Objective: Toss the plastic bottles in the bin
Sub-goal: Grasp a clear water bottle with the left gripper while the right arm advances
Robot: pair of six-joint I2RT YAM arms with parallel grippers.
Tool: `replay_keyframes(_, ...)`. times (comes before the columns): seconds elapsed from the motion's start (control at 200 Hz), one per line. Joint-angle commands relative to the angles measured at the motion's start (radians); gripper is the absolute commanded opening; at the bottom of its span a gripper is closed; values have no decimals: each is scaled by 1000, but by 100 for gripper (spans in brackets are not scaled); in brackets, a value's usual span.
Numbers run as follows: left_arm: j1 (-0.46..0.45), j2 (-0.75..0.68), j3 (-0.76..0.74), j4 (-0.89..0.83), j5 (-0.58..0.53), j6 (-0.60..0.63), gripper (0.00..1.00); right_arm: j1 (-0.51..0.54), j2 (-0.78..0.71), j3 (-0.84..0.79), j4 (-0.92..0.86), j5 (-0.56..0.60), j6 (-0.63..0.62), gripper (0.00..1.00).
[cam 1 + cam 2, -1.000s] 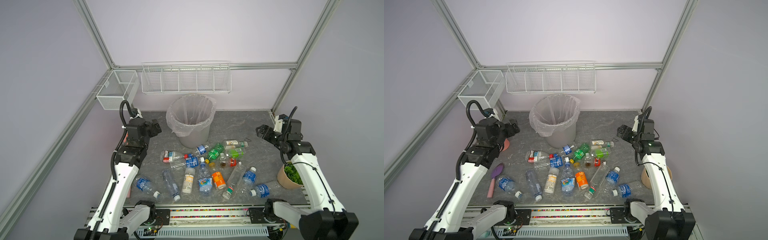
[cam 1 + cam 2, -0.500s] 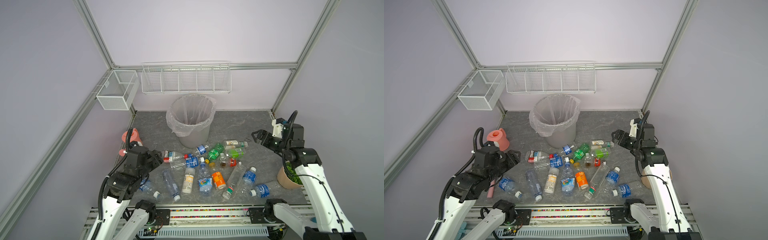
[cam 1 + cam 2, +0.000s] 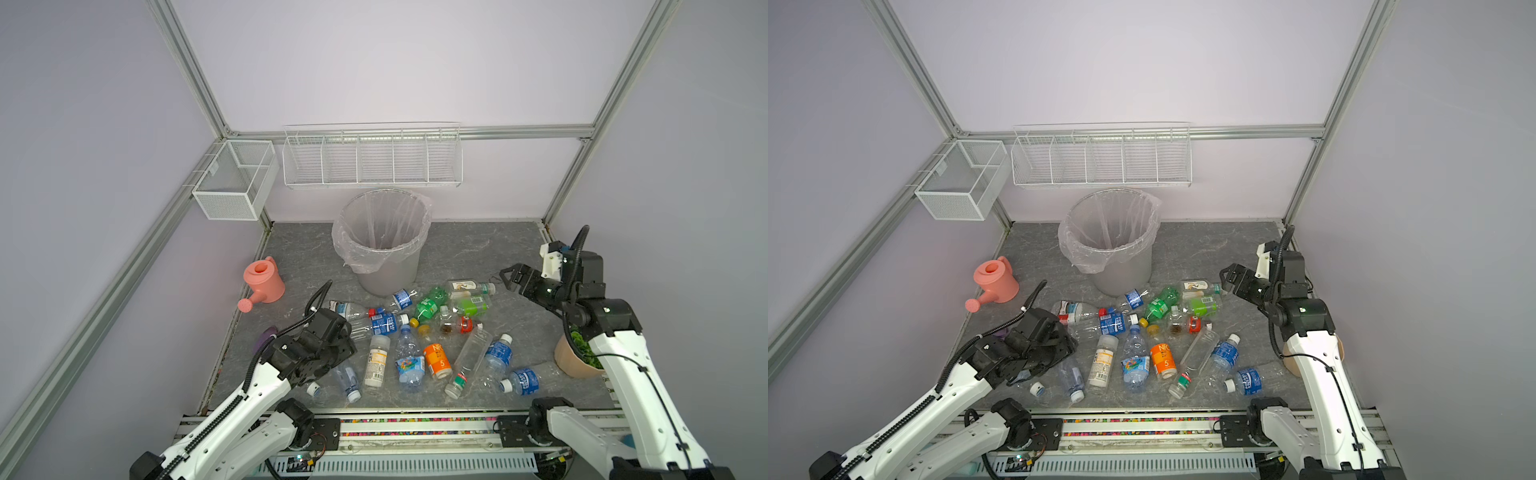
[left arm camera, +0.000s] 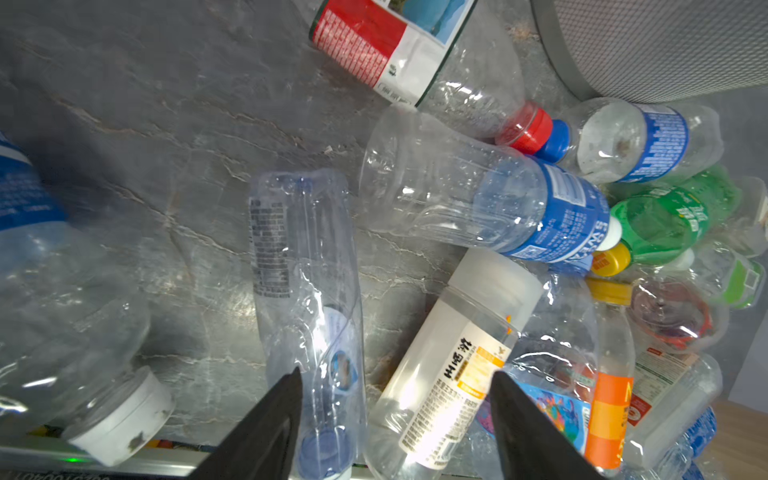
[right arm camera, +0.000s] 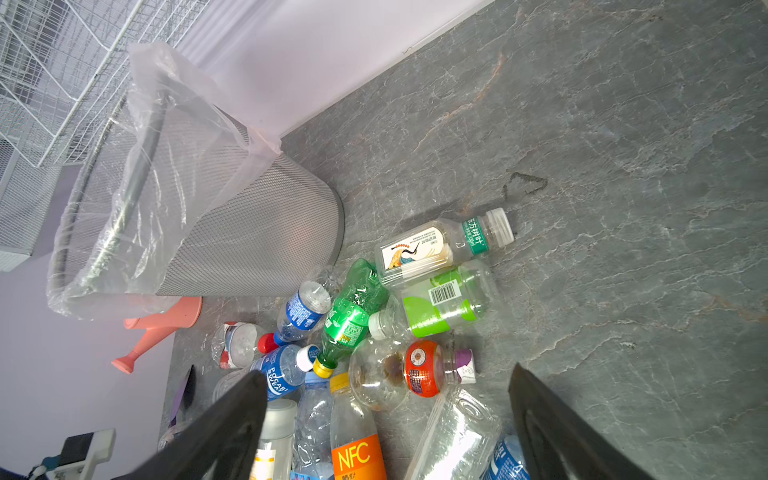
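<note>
Several plastic bottles (image 3: 419, 332) (image 3: 1154, 332) lie scattered in front of the bin (image 3: 384, 253) (image 3: 1115, 253), a round grey basket lined with a clear bag. My left gripper (image 4: 395, 399) (image 3: 347, 357) hangs low over the front-left bottles. Its jaws stand apart above a crushed clear bottle with a white cap (image 4: 307, 291) and a white bottle (image 4: 453, 357), gripping neither. My right gripper (image 5: 386, 395) (image 3: 509, 276) is open, raised beside the pile's right edge, near a white-labelled bottle (image 5: 436, 249) and a green-labelled one (image 5: 444, 303).
A pink watering can (image 3: 264, 282) stands left of the bin. White wire baskets (image 3: 372, 158) (image 3: 235, 178) hang on the back wall and left frame. A potted plant (image 3: 577, 357) sits by the right arm. A purple object (image 3: 266, 336) lies under the left arm.
My left arm dropped from beside the bin down to the front-left bottles, and its jaws narrowed. My right gripper moved slightly toward the pile.
</note>
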Motion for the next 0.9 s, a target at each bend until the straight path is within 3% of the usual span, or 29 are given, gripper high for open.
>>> replay_keyframes(0.0,-8,2,-53,29,8,-75,70,6,-22,-31,-18,16,3,93)
replay_keyframes(0.185,-9,-10,-81,9,-46,-84,70,7,-20,-51,-1,10,9,93)
replay_keyframes(0.525,-9,92,-151,105,-57,-83,69,6,-45,-62,-6,25,13,93)
replay_keyframes(0.725,-9,135,-186,149,-59,-96,60,6,-62,-67,-15,37,11,94)
replay_keyframes(0.895,-9,141,-218,180,-73,-113,58,7,-81,-92,-13,52,6,94)
